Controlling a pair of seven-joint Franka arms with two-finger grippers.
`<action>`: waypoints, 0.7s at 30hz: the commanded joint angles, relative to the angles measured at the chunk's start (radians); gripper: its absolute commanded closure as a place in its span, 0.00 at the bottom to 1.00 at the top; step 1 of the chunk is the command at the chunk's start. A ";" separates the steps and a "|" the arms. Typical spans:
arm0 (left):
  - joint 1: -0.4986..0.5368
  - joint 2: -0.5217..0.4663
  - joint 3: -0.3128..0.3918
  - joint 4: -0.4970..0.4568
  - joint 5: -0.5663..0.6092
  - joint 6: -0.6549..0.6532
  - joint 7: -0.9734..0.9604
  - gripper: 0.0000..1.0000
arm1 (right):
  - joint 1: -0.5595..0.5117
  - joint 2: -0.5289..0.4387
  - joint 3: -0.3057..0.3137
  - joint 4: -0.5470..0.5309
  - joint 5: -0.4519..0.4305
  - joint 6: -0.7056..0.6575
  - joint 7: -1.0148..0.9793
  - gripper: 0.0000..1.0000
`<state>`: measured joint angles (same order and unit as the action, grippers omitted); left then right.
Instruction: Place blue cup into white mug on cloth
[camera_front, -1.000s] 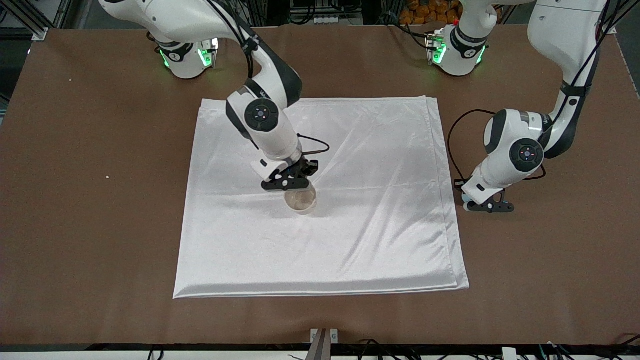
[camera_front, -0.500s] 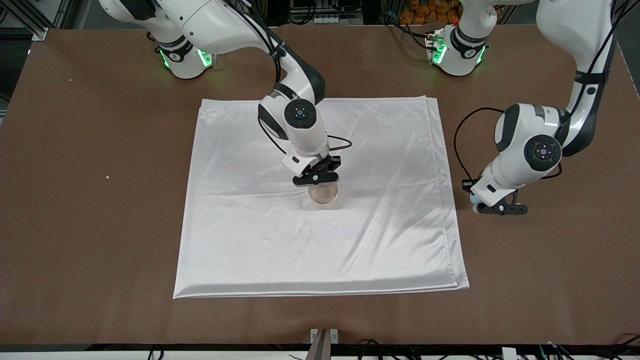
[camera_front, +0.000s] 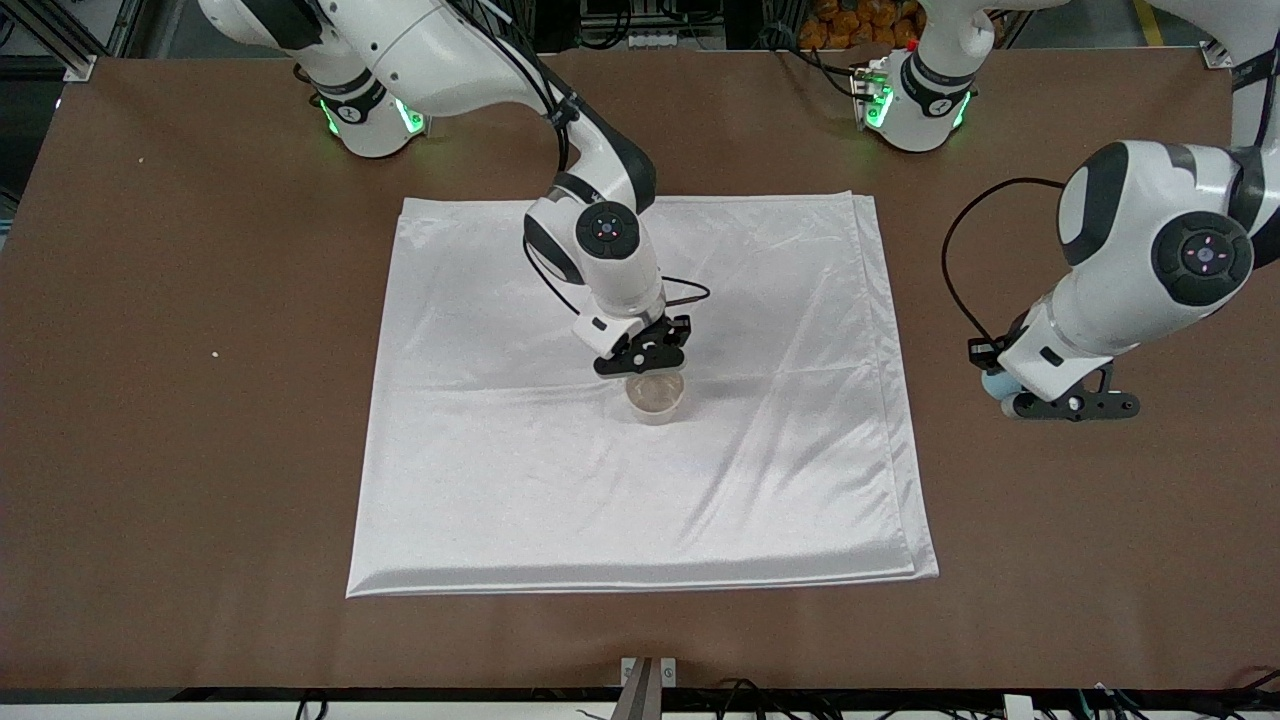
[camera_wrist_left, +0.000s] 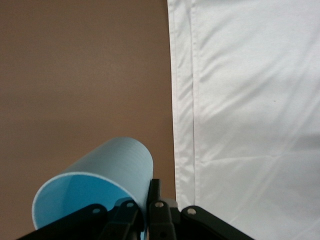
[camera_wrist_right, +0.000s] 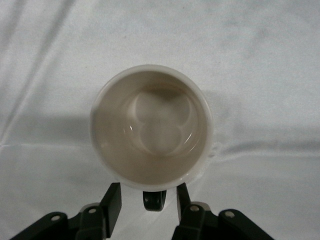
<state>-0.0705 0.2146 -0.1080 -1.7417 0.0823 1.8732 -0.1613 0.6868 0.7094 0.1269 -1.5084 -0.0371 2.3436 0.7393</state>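
Since a moment ago, we see the left gripper (camera_front: 1072, 405) lift, pinching the small light-blue tapered cup (camera_wrist_left: 95, 187) beside the shiny white cloth (camera_front: 500, 470); the off-white ceramic mug (camera_front: 655, 396) stands on the cloth, its dark handle (camera_wrist_right: 154, 200) between the right gripper's (camera_front: 648, 358) spread fingers.

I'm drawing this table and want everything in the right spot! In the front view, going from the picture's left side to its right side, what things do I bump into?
Cloth's edge → right gripper over the white mug → left gripper holding the blue cup, up over the bare brown table.
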 joint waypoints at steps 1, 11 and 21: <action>0.005 -0.069 -0.022 0.028 -0.022 -0.083 -0.017 1.00 | -0.007 -0.021 -0.001 0.016 -0.014 -0.026 0.017 0.00; -0.006 -0.144 -0.078 0.062 -0.029 -0.163 -0.024 1.00 | -0.053 -0.171 -0.001 0.017 -0.013 -0.211 0.009 0.00; -0.008 -0.139 -0.188 0.099 -0.029 -0.175 -0.030 1.00 | -0.147 -0.323 0.000 0.017 -0.006 -0.371 -0.073 0.00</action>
<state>-0.0809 0.0694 -0.2458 -1.6713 0.0701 1.7221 -0.1781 0.5952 0.4694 0.1181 -1.4602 -0.0380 2.0386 0.7240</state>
